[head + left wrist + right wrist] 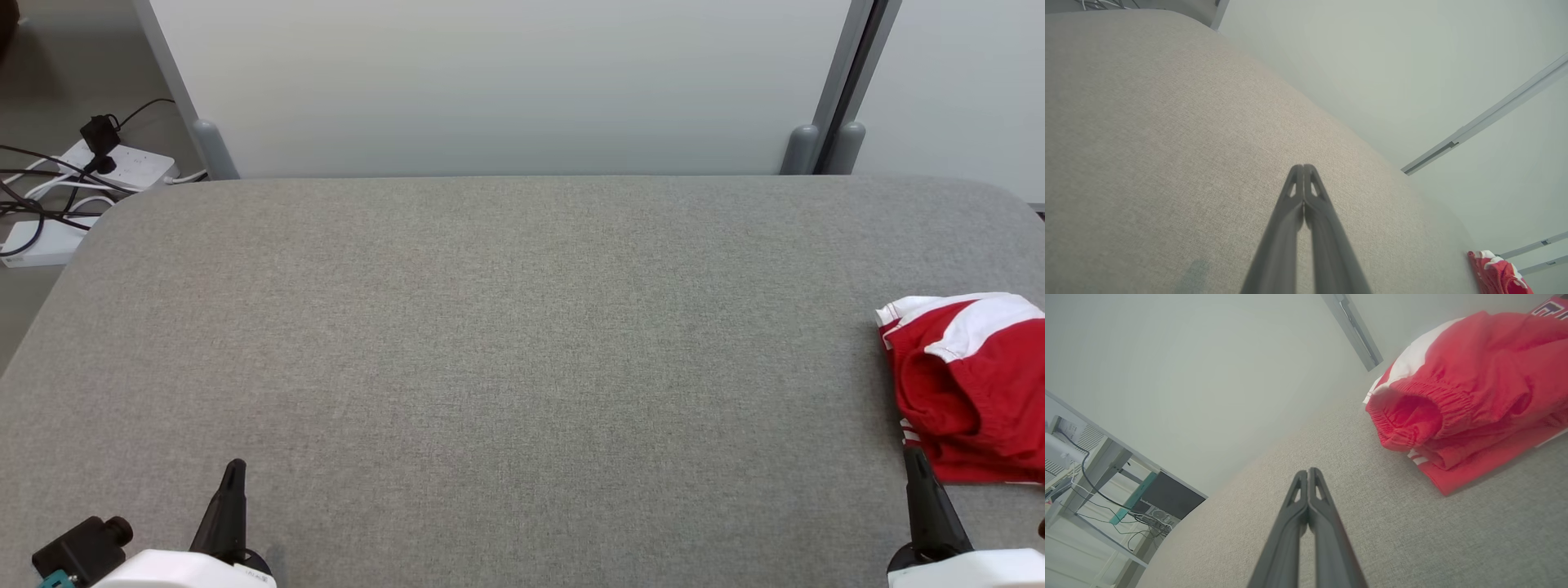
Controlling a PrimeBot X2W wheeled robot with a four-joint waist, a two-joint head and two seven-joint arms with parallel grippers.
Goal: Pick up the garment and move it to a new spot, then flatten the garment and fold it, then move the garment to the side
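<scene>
Partly out of frame
The red garment (971, 384) ran past the head view's right edge; its lettering (1548, 310) was clipped, unreadable.

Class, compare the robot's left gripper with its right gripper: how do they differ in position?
The left gripper sits at the table's left, far from the garment; the right gripper sits at the right, just beside it. The left gripper faces bare table; the right gripper has the garment ahead to its right. Both are shut, holding nothing.
</scene>
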